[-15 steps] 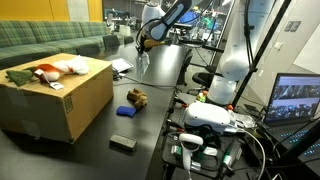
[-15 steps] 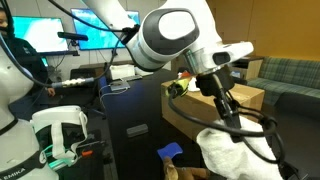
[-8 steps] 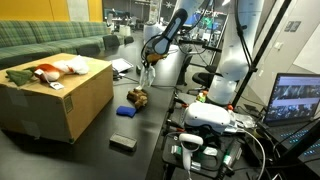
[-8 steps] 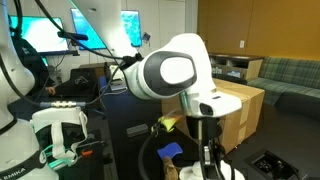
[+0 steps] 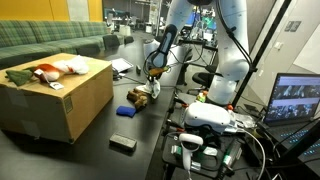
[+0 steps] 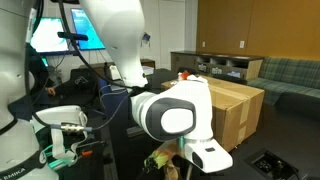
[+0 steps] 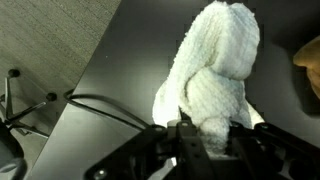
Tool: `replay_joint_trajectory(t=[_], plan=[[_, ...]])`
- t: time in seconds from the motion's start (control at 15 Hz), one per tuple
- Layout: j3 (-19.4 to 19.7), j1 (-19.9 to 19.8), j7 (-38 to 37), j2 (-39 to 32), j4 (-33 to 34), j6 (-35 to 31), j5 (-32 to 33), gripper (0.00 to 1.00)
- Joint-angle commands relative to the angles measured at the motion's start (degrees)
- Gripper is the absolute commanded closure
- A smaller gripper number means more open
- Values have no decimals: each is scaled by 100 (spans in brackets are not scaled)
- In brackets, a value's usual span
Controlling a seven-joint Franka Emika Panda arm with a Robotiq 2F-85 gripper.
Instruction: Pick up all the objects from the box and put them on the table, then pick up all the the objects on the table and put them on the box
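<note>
Plainly the gripper (image 7: 213,128) has the white cloth (image 7: 215,65) by its near end; in the wrist view the jaws stand narrow, pinched on the lowest fold of the fabric, and the rest of the cloth stretches away from them over the dark table (image 7: 135,60). In an exterior view the gripper (image 5: 153,90) hangs low over the table, just beside a brown toy (image 5: 138,98); a blue thing (image 5: 125,112) lies near that; the box (image 5: 60,95) stands well apart, with several soft toys (image 5: 55,69) on its top.

The cloth looks light, soft and limp; it will sag and swing from whichever end is held, and it will not break if dropped; the pile is fuzzy and not slippery, so a modest squeeze should keep it. A hold on a thin end may let the fabric slide out between the pads; the thicker middle of the cloth would be the surer place. Whether the cloth's far end touches the table I cannot tell.
</note>
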State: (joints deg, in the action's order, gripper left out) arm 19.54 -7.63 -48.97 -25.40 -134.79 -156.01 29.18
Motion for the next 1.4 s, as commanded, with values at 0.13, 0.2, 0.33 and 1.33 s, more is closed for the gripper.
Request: replay_joint_trajectory(t=[0.13, 0.2, 0.33, 1.33], plan=[[30, 269, 788, 137, -154, -177, -650, 38], [2, 323, 927, 219, -195, -135, -755, 31], [-24, 459, 1161, 455, -363, -114, -881, 15], [-1678, 236, 4054, 475, -1141, -336, -3425, 0]])
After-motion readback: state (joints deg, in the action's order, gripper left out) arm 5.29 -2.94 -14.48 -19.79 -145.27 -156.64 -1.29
